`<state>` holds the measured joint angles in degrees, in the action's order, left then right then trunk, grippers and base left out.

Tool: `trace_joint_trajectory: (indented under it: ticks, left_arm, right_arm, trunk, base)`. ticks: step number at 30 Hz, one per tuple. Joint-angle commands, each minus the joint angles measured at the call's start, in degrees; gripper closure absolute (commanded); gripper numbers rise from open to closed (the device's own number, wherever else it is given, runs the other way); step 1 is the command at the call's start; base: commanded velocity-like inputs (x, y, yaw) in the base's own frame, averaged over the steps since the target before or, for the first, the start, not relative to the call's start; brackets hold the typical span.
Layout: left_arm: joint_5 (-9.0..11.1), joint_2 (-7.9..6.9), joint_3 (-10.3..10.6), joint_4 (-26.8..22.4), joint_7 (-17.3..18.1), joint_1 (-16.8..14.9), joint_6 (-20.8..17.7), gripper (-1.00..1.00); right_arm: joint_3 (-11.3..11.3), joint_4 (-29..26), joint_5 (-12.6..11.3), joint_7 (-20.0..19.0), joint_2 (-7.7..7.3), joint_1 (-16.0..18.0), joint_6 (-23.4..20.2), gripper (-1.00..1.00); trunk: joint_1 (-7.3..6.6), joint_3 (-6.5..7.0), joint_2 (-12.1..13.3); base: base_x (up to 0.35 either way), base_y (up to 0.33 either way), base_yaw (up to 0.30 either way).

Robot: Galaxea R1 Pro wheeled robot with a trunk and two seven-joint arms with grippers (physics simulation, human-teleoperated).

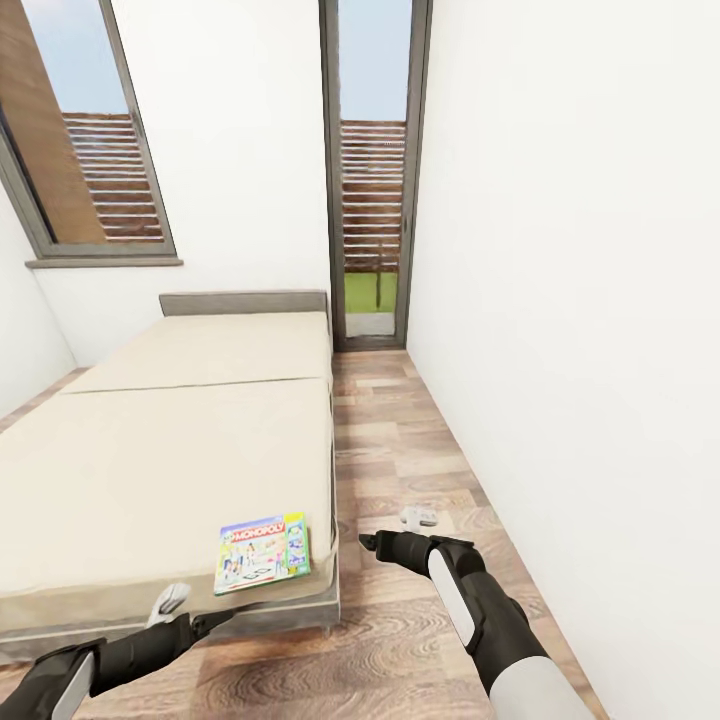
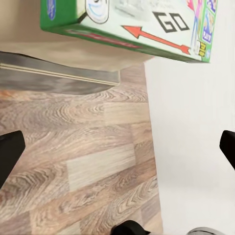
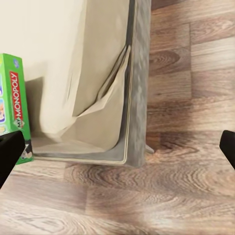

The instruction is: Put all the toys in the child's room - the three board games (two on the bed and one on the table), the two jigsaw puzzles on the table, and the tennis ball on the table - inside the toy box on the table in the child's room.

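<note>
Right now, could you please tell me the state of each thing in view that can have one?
Monopoly box: closed, lying flat at the bed's near corner, not held.
Bed: sheet loose at the near corner.
Left gripper: open, empty, above the floor by the bed.
Right gripper: open, empty, above the floor.

Bright, even daylight from windows (image 1: 372, 160); soft shadows, slightly blurry renders.

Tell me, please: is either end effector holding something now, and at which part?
Nothing is held. The left end effector and the right end effector are both open and empty. The Monopoly board game lies untouched at the corner of the bed.
</note>
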<state>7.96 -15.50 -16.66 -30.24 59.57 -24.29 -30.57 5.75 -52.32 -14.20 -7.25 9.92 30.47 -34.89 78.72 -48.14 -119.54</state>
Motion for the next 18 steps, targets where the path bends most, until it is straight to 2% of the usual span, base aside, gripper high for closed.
trace_joint_trajectory:
  ticks: [1,5,8,13,15,18]
  left_arm:
    - [0.24,-0.01,-0.08,0.01,0.2,-0.04,-0.47,-1.0]
    - [0.42,-0.18,-0.08,0.01,1.2,0.02,-0.43,-1.0]
    - [0.43,-0.45,-0.06,0.01,3.22,0.1,-0.37,-1.0]
    - [0.28,-1.3,-0.05,0.01,10.21,0.39,0.8,-1.0]
    - [0.28,-1.9,-0.04,0.04,14.08,0.5,2.5,-1.0]
    - [0.33,-2.46,-0.04,0.14,17.52,0.63,4.34,-1.0]
  right_arm:
    - [-0.04,-0.06,0.05,-0.13,0.01,0.03,-0.26,-1.0]
    - [-0.04,-0.06,0.04,-0.13,0.01,0.03,-0.26,-1.0]
    - [-0.04,-0.06,0.03,-0.13,0.01,0.03,-0.26,-1.0]
    - [-0.04,-0.06,0.01,-0.13,0.01,0.03,-0.26,-1.0]
    - [-0.04,-0.06,0.03,-0.13,0.01,0.03,-0.26,-1.0]
    - [-0.04,-0.06,0.03,-0.13,0.01,0.03,-0.26,-1.0]
  trunk:
    - [0.22,-0.24,-0.44]
    - [1.1,-0.96,-2.04]
    - [1.75,-1.5,-3.25]
    - [1.97,-1.67,-3.65]
    - [1.97,-1.67,-3.65]
    - [1.97,-1.67,-3.65]
  base:
    - [0.0,0.0,0.0]
    - [0.0,0.0,0.0]
    - [0.0,0.0,0.0]
    - [0.0,0.0,0.0]
    - [0.0,0.0,0.0]
    - [0.0,0.0,0.0]
